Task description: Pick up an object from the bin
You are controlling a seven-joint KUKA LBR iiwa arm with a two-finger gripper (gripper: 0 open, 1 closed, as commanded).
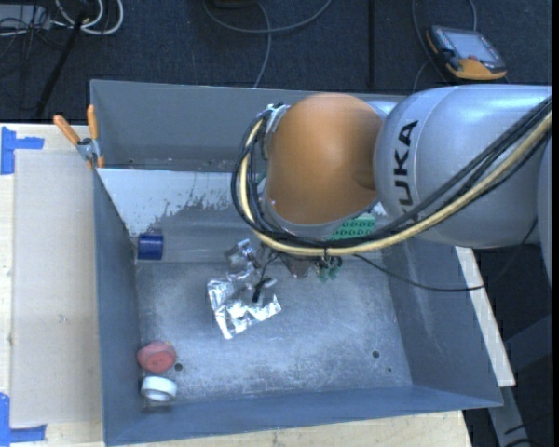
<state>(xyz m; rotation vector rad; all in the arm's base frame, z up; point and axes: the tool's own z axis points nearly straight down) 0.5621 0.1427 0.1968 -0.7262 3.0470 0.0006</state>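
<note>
Scuffed grey bin floor (335, 343); jaws over crumpled foil (231, 311), their spread unclear; dark carpet (168, 54) beyond.

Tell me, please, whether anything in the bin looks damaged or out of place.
The silver foil in the middle of the bin, under the gripper, is badly crumpled. The blue block, red disc and white cap look ordinary.

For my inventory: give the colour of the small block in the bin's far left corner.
Blue block; camera view shows it best.
</note>
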